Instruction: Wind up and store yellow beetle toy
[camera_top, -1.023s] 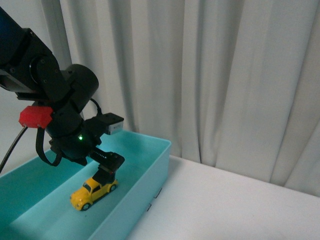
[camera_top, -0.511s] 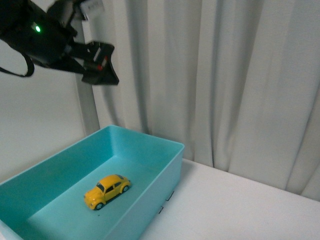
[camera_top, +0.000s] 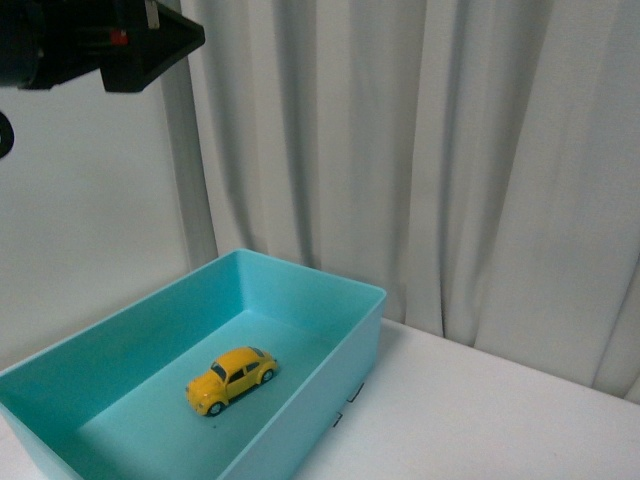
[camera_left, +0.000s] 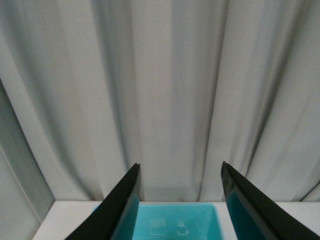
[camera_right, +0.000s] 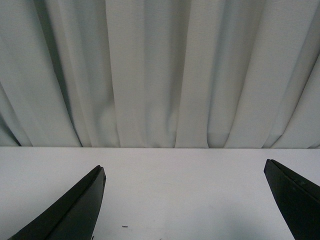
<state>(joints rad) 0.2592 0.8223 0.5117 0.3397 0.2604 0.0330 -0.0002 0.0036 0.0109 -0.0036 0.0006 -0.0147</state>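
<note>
The yellow beetle toy (camera_top: 231, 380) rests on its wheels on the floor of the turquoise bin (camera_top: 300, 430), nothing touching it. My left gripper (camera_top: 160, 45) hangs high above the bin at the top left of the front view, open. In the left wrist view the left gripper (camera_left: 181, 172) has its black fingers spread, with the bin's far end (camera_left: 170, 212) showing between them; the toy is out of that view. My right gripper (camera_right: 185, 172) is open over bare white table (camera_right: 185, 185) and does not show in the front view.
A grey-white curtain (camera_top: 420, 160) hangs right behind the table and the bin. White tabletop (camera_top: 480, 420) stretches to the right of the bin. A pale vertical post (camera_top: 185, 160) stands behind the bin's far left corner.
My left gripper has let go of the toy and risen from inside the bin to well above it. The toy stays on the bin floor.
</note>
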